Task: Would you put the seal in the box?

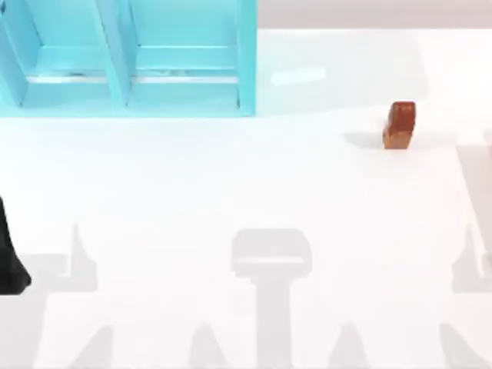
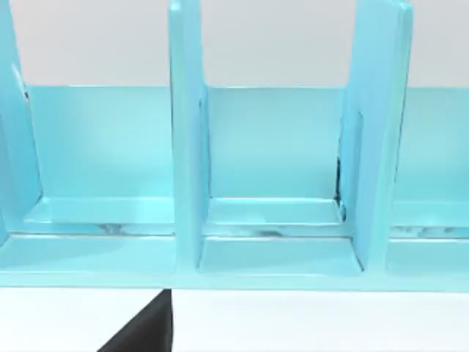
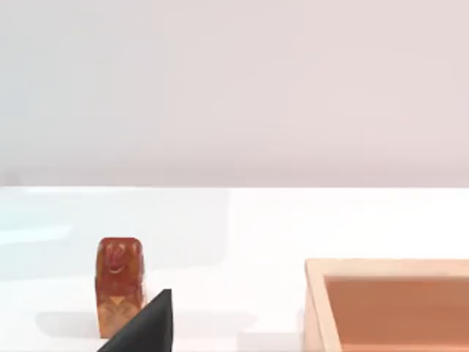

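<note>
Seal standing upright on tabletop, right far side | box sitting near seal, apart | shelf sitting far left | left arm idling at left edge | pincer states: cannot tell

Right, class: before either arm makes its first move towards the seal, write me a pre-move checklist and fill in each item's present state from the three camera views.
1. The small red-brown seal block with the orange-tan base stands upright on the white table: ok.
2. Nothing touches or crowds the seal: ok.
3. The tan open-topped box is open, and the part of its inside in view is bare: ok.
4. Where the box lies in the top view: cannot tell.
5. The light blue divided shelf rack stands far left of the seal, out of the way: ok.
6. Whether either gripper is open, ready to grasp: cannot tell.
</note>
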